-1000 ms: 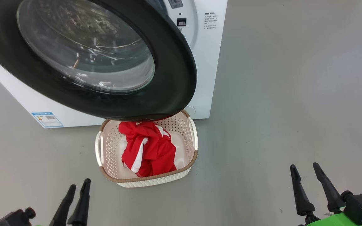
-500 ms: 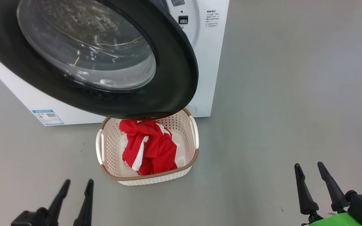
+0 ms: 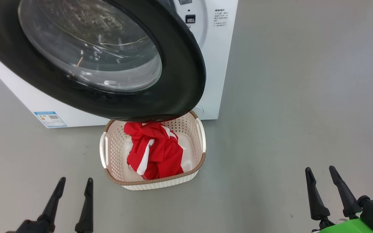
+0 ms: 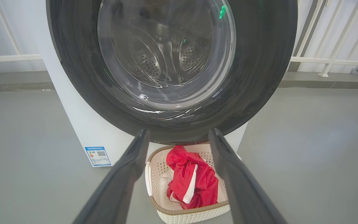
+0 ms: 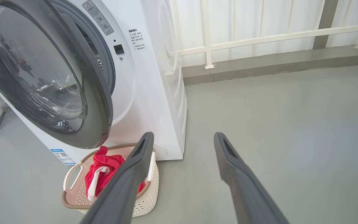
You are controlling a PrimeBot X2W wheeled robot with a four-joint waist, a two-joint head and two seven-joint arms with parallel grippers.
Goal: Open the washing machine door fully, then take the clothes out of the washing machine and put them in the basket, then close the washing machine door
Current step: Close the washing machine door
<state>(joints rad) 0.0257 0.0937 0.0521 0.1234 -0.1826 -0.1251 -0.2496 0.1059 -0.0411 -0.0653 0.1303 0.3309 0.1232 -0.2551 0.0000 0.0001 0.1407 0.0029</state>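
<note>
The washing machine (image 3: 213,64) is white, and the washing machine door (image 3: 181,81) stands partly swung out, its black rim hanging over the back of the basket (image 3: 160,180). The red clothes (image 3: 154,150) lie inside the basket on the floor. My left gripper (image 3: 75,180) is open at the lower left, short of the basket. My right gripper (image 3: 320,169) is open at the lower right, well clear of it. The left wrist view faces the door (image 4: 259,77) head-on, over the basket (image 4: 172,212) and clothes (image 4: 191,183). The right wrist view shows the door (image 5: 99,102) at a slant above the basket (image 5: 70,199).
Open grey floor (image 3: 303,97) spreads to the right of the machine. A white railing (image 5: 259,39) on a low kerb runs behind it. A blue label (image 3: 50,118) marks the machine's lower left front.
The left gripper has moved up in the head view and its fingers now show wider apart. The whole picture shifted slightly, so the camera moved. Basket and clothes lie as before.
</note>
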